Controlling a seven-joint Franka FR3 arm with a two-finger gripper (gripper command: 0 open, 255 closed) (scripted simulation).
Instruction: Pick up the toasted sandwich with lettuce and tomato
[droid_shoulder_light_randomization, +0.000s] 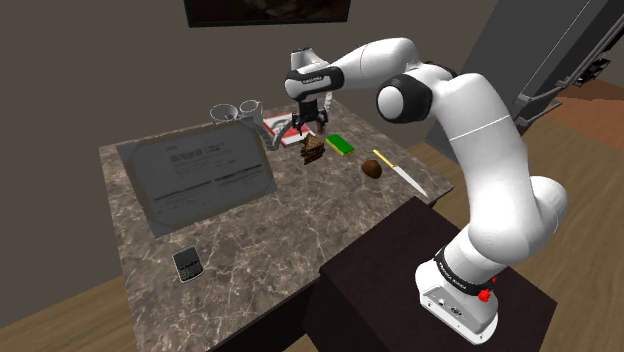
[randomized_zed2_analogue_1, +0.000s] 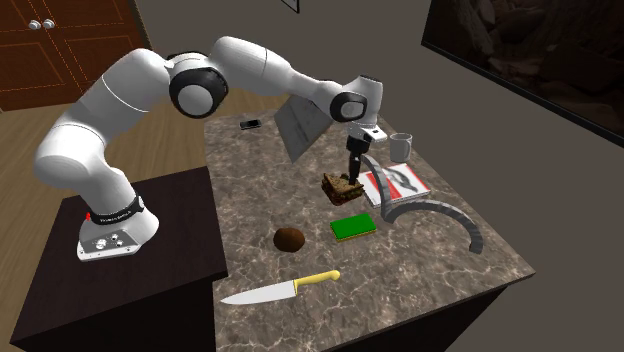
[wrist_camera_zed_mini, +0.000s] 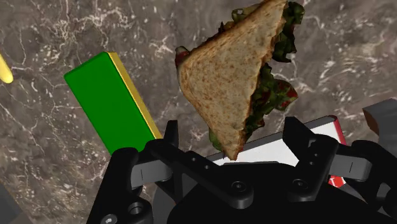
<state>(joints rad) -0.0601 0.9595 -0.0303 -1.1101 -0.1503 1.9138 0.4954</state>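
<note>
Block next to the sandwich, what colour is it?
Block: green with a yellow edge; clearest in wrist view.

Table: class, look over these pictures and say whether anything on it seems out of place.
Yes. What looks like a curved grey tap lies flat on the table, next to a red and white card. It is loose rather than fixed upright at a sink.

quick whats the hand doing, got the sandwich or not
hand: open, fingers apart on either side of the toasted sandwich corner, not gripping it

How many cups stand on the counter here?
2. One cup at the far edge beside the grey board, the other cup next to it, nearer the faucet. None looks hidden.
</note>
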